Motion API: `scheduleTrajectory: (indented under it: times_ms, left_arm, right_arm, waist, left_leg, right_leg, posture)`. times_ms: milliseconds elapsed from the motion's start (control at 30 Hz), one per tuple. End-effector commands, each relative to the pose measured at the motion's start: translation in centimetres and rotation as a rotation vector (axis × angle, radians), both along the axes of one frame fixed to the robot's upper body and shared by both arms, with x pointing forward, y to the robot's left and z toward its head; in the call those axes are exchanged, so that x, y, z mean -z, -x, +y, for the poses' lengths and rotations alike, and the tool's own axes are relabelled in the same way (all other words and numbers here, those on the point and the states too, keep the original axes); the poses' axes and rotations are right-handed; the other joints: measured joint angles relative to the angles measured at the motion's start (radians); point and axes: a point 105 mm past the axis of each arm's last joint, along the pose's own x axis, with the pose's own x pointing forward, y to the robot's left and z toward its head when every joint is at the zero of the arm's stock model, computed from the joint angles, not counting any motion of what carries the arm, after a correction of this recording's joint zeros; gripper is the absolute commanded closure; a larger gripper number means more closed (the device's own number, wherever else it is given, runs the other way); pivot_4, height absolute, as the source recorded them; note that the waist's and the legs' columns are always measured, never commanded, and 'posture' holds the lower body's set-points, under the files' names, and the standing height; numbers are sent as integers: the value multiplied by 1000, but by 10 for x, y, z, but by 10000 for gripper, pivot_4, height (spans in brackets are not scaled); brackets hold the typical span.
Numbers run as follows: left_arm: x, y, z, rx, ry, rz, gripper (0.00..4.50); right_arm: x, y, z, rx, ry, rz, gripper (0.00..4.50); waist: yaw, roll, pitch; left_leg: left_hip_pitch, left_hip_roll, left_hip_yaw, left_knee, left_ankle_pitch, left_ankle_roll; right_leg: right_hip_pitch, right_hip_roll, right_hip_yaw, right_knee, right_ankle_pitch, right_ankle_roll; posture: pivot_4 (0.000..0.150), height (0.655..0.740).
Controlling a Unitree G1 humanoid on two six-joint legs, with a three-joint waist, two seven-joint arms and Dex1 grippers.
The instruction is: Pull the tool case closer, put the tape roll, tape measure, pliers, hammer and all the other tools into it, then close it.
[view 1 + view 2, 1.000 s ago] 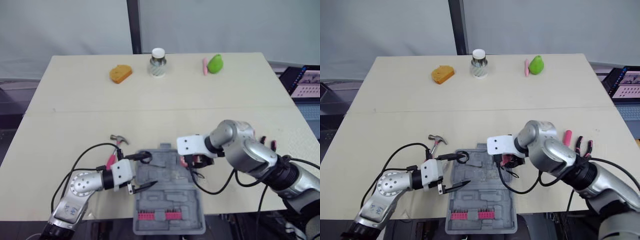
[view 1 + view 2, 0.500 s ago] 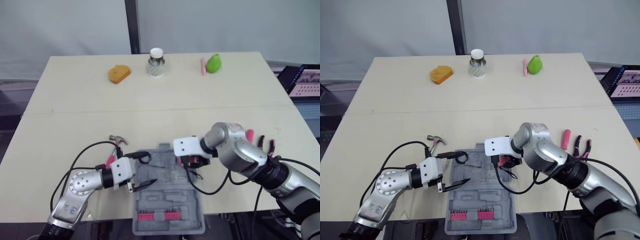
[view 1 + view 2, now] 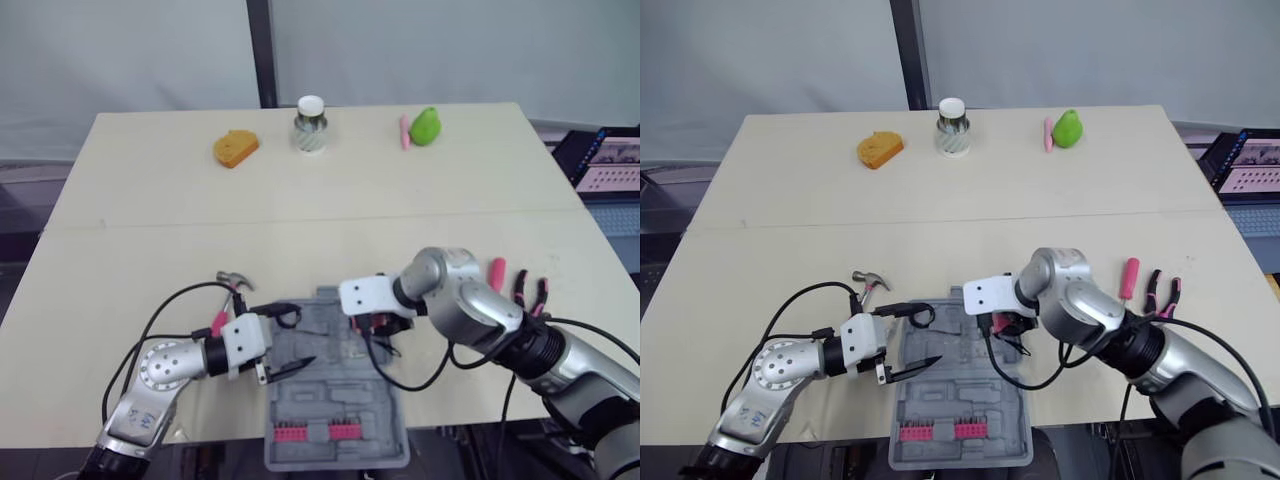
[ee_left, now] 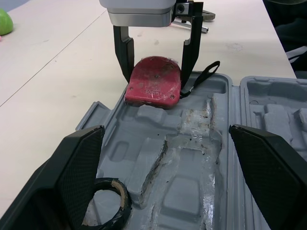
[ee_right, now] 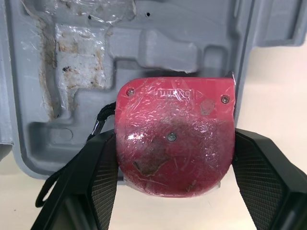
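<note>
Tape measure (image 5: 175,139) is being pinched by right jaws at the 2 o'clock rim of the tool case (image 3: 335,405). Left jaws are being held open, empty.

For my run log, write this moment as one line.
right hand: shut on tape measure, at tool case edge | left hand: open, near tape roll in case | hammer, pliers: on table

Your beige table (image 3: 150,220) carries the open grey tool case (image 3: 340,398) at its near edge; hammer (image 3: 238,279) just left of it; pink-handled tool (image 3: 1127,277) and pliers (image 3: 1162,292) to its right; along the far edge, an orange piece (image 3: 235,148), white-lidded jar (image 3: 310,123), and pink stick (image 3: 405,131) beside a green fruit shape (image 3: 426,126).
</note>
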Motion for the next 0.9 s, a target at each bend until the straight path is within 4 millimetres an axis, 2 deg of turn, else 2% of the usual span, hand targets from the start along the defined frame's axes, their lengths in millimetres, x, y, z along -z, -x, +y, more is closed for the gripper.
scheduleTrajectory:
  times_ms: [33,200,267,300,333,600,733,833,900]
  left_arm:
    - [-8,2,-2,7,24,-30,0]
    - [-7,2,0,5,21,-29,0]
    - [-6,3,0,6,20,-28,0]
    - [-6,3,0,6,20,-27,0]
    - [-6,3,0,7,21,-26,0]
    - [-6,6,-1,13,28,-19,0]
    - [-6,7,0,12,31,-15,0]
    - [-6,6,1,9,33,-13,0]
    - [-7,5,2,10,31,-13,0]
  right_arm:
    - [-3,-2,3,-13,-6,-31,15484]
    - [-3,-3,5,-14,-12,-38,15484]
    - [-5,-3,5,-16,-17,-43,4965]
    - [-6,-2,6,-17,-21,-45,1697]
    - [-7,-2,6,-19,-23,-47,448]
    - [-31,17,4,-27,-106,-37,448]
    - [-39,25,9,1,-270,4,448]
    - [-42,25,17,-44,-451,-6,448]
    - [-41,17,17,-15,-557,-33,5693]
  waist:
    - [0,0,0]
    - [0,0,0]
    - [0,0,0]
    - [0,0,0]
    - [0,0,0]
    - [1,0,0]
    - [1,0,0]
    - [3,0,0]
    - [1,0,0]
  left_leg:
    - [0,0,0,0,0,0]
    - [0,0,0,0,0,0]
    - [0,0,0,0,0,0]
    - [0,0,0,0,0,0]
    - [0,0,0,0,0,0]
    - [0,0,0,0,0,0]
    - [0,0,0,0,0,0]
    - [0,0,0,-1,0,0]
    - [1,0,0,-1,0,0]
  right_leg:
    - [0,0,0,0,0,0]
    - [0,0,0,0,0,0]
    - [0,0,0,0,0,0]
    - [0,0,0,0,0,0]
    - [0,0,0,0,0,0]
    - [0,0,0,0,0,0]
    - [0,0,0,0,0,0]
    - [0,0,0,0,0,0]
    - [0,0,0,0,0,0]
  posture:
    - [1500,7400]
    - [1500,7400]
    - [1500,7400]
    - [1500,7400]
    - [1500,7400]
    - [1500,7400]
    - [1500,7400]
    - [1500,7400]
    - [1500,7400]
